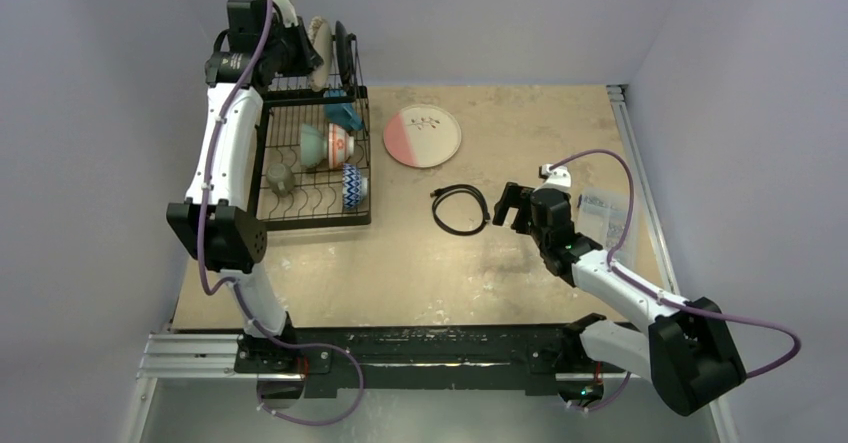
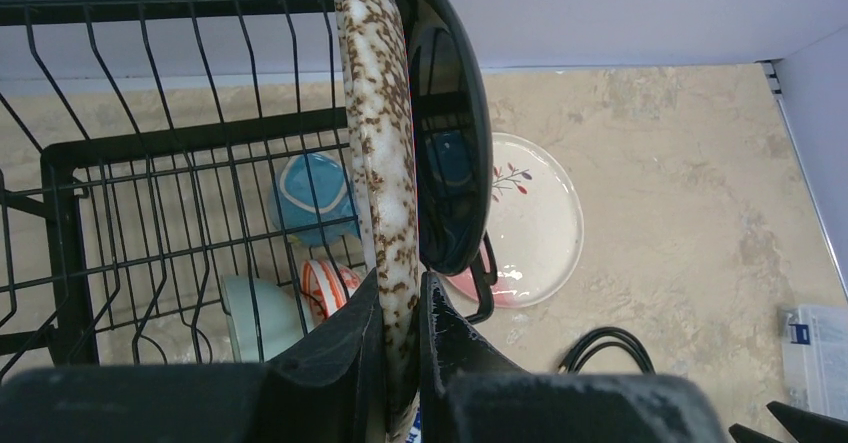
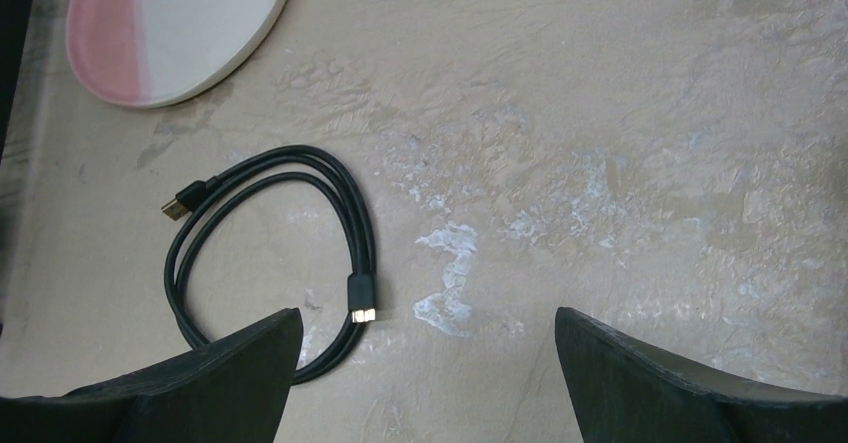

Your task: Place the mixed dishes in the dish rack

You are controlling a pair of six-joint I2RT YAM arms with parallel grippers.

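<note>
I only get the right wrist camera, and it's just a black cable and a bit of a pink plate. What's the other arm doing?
Observer: The left gripper has its fingers shut on the brown-speckled white small plate, holding it upright at the far end of the dish rack.
Operator: Is anything next to that plate?
Observer: Yes, the black plate stands on edge right beside it.
Operator: Are there bowls in there too?
Observer: A mint-green bowl and a red-patterned bowl sit side by side inside the rack.
</note>
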